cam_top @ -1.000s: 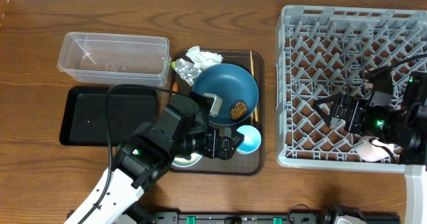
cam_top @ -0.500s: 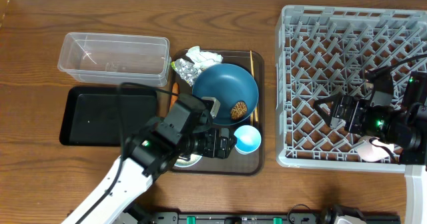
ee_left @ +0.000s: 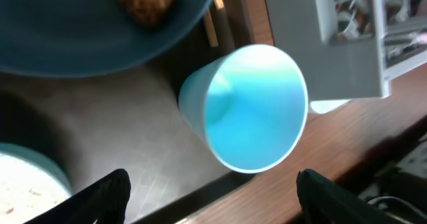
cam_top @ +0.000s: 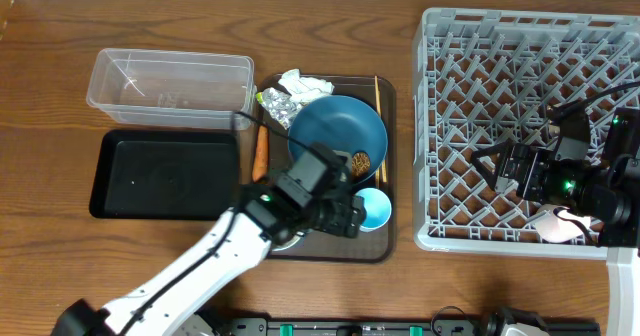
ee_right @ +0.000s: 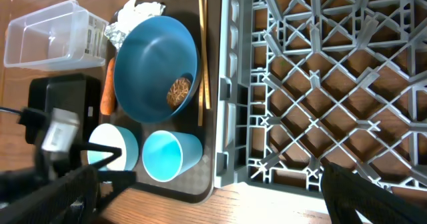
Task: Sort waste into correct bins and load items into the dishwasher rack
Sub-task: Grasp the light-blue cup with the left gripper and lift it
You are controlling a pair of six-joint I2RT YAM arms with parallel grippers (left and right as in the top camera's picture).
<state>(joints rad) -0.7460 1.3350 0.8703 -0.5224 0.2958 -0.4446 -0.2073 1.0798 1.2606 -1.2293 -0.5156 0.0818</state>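
Left pincer (ee_left: 212, 181) released, fingers spread wide, light-blue cup (ee_left: 250, 107) just ahead, untouched (cup upright on brown tray (cam_top: 340, 253), beside blue plate (cam_top: 330, 126)). Brown lump (cam_top: 358, 163) on plate. Right pincer (ee_right: 207, 174) released, empty, over rack (cam_top: 520, 36) on desk (cam_top: 50, 96).

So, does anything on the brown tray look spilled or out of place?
Nothing looks spilled. The only oddities: a brown food lump sits in the blue plate, and an orange carrot lies loose along the left edge of the brown tray.
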